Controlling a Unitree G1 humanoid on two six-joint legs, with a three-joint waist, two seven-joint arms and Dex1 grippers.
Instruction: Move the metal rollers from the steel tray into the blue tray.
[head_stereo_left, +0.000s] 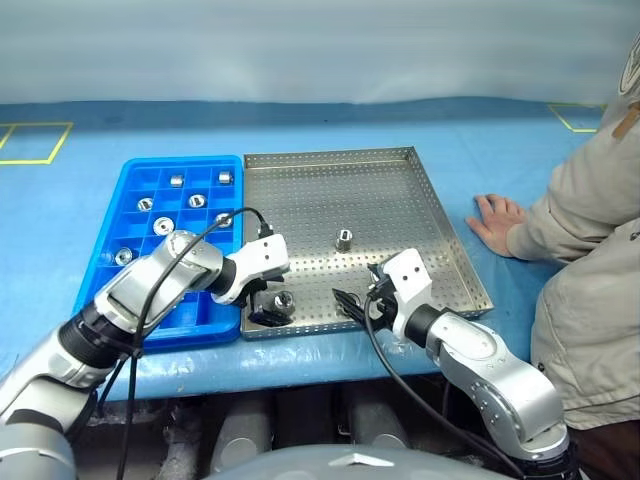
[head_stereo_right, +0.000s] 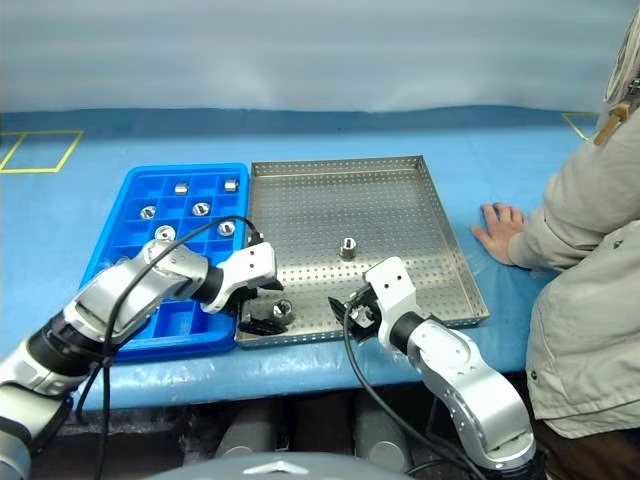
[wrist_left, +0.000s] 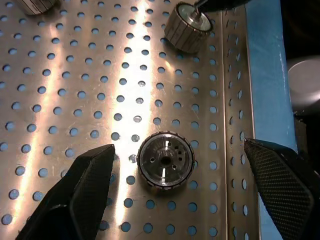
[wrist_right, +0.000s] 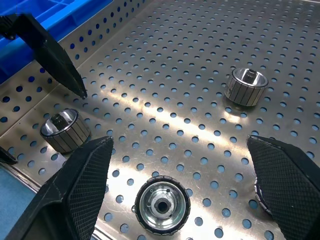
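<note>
Blue cloth covers the table (head_stereo_left: 330, 135), with yellow tape outlines at its upper left and upper right corners. A person sits at the right edge of the frame, one hand (head_stereo_left: 495, 222) flat on the cloth just beside the steel tray (head_stereo_left: 400, 165), clear of both arms.

At centre lies the steel tray, touching the blue tray (head_stereo_left: 135, 180) on its left. Seven metal rollers show in the blue tray's compartments, two in its top row. In the head views the steel tray holds one roller (head_stereo_left: 344, 240) standing alone mid-tray and another (head_stereo_left: 284, 300) at the lower left, close to the rim.

The left gripper (head_stereo_left: 268, 305) hangs over that lower-left roller with jaws spread wide, holding nothing. The right gripper (head_stereo_left: 352, 300) sits low over the tray's near edge, jaws also spread and empty; a roller (wrist_right: 162, 205) lies between its fingers in the right wrist view. Black cables loop off both wrists.
</note>
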